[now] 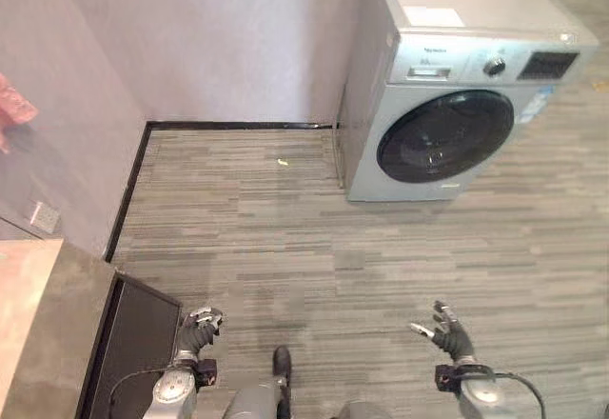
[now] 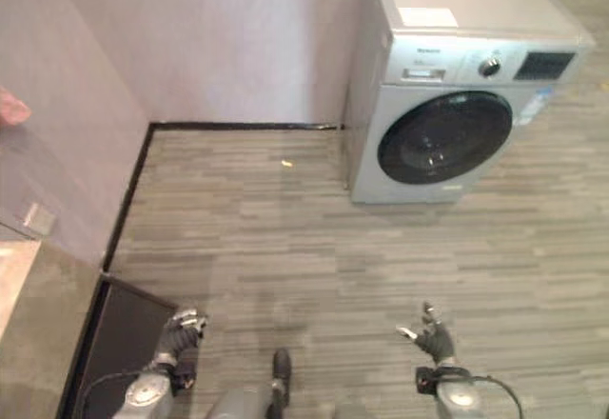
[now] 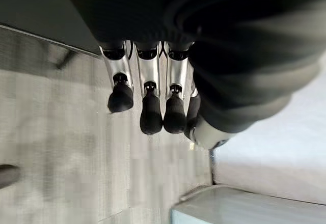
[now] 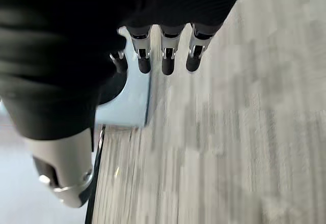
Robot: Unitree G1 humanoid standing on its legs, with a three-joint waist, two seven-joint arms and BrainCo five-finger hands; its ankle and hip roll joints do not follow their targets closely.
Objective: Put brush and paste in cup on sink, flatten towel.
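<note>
My left hand (image 1: 197, 330) hangs low beside a dark cabinet (image 1: 133, 343), fingers loosely curled and empty. My right hand (image 1: 447, 331) is spread, holding nothing. A washing machine (image 1: 457, 105) stands across the floor (image 1: 314, 248); brush, paste, cup unseen.

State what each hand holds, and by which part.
Nothing is held. The left hand and the right hand hang over the floor with relaxed fingers.

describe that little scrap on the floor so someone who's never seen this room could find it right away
Start at the washing machine standing against the back wall. Look to its left across the striped grey floor, a little out from the black skirting. The scrap is a tiny pale yellowish fleck, the one loose thing on that stretch of floor.
</note>
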